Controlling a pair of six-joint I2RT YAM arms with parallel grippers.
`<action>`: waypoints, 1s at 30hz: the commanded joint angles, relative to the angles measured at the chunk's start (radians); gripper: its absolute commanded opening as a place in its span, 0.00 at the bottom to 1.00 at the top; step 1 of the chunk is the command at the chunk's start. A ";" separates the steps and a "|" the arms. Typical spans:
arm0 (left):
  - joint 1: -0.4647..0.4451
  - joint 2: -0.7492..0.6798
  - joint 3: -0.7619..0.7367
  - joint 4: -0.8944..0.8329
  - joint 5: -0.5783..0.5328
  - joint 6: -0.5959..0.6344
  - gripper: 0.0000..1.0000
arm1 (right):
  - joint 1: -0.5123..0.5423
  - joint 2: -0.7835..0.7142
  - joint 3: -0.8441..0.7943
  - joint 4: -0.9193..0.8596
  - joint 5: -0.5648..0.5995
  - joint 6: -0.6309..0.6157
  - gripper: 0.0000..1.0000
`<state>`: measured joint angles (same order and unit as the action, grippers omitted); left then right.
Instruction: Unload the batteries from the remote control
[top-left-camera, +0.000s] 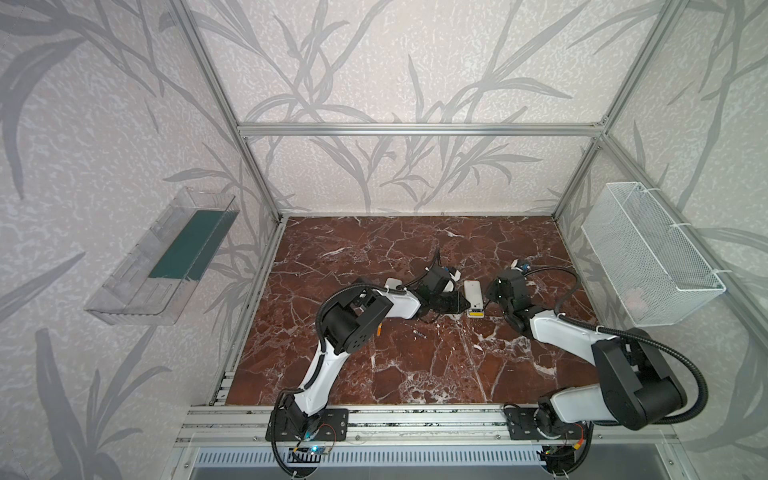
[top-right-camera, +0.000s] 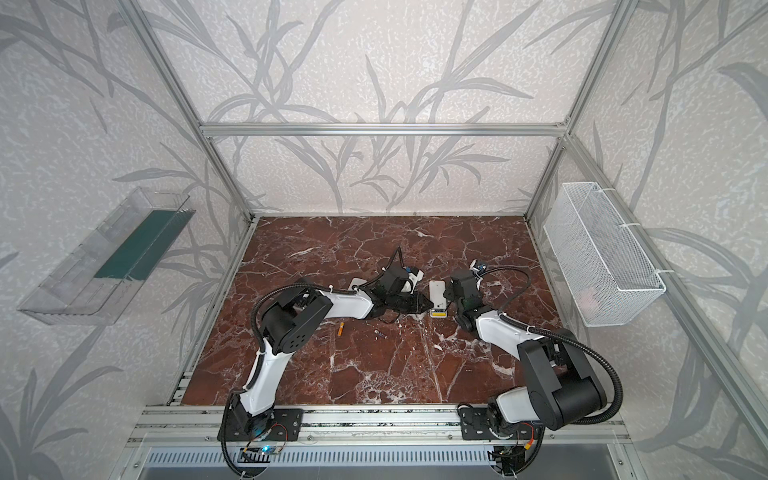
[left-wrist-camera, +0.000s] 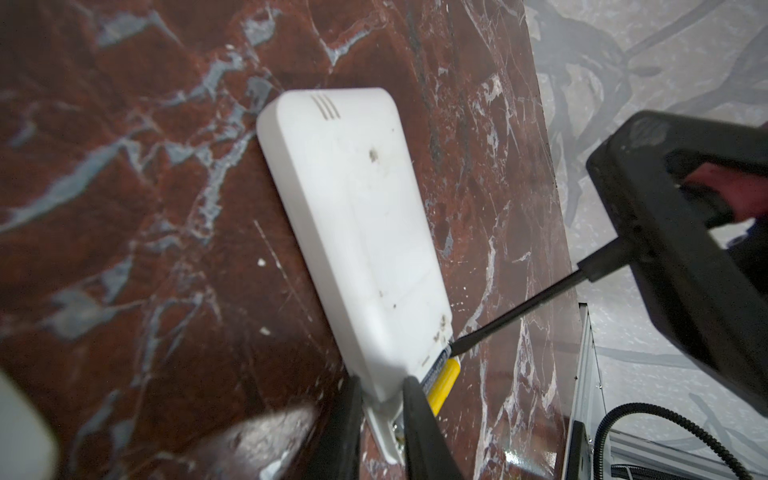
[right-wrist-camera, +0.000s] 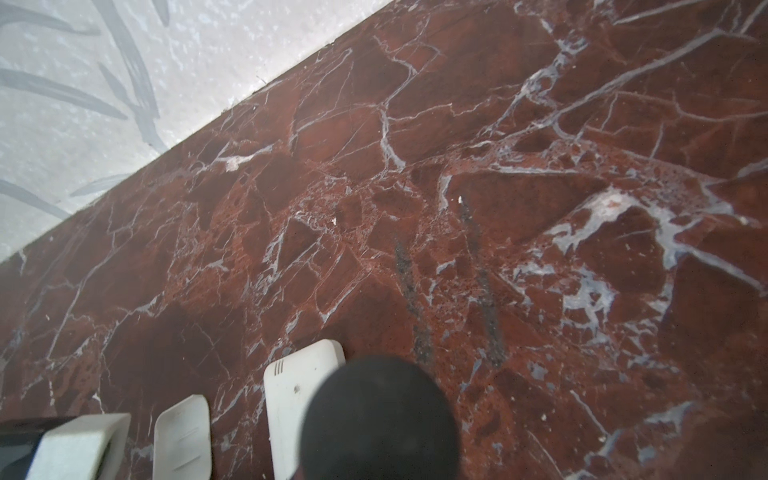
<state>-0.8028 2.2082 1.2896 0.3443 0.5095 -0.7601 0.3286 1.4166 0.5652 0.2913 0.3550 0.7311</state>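
I can read no text, brand, number or sign anywhere in these views. The only print I see is a pale band with tiny dark marks on the yellow cylindrical battery, which sits at the open end of the white plastic rectangular remote control. That band is too small and blurred for me to make out a single letter or figure.

Surface upper half open — room to pass. Mid-frame blocked: remote, screwdriver shaft at its corner, arms flanking both sides.
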 joint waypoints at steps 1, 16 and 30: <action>-0.025 0.019 -0.023 -0.027 0.018 0.001 0.16 | -0.009 -0.012 -0.023 0.058 0.027 0.103 0.00; -0.030 0.043 -0.003 -0.025 0.047 -0.008 0.07 | -0.060 0.008 -0.096 0.239 -0.046 0.302 0.00; -0.031 0.069 0.019 -0.040 0.059 -0.021 0.07 | -0.087 0.043 -0.154 0.361 -0.113 0.429 0.00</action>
<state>-0.7998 2.2112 1.2907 0.3481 0.5316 -0.7712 0.2317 1.4429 0.4160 0.5415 0.3233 1.0744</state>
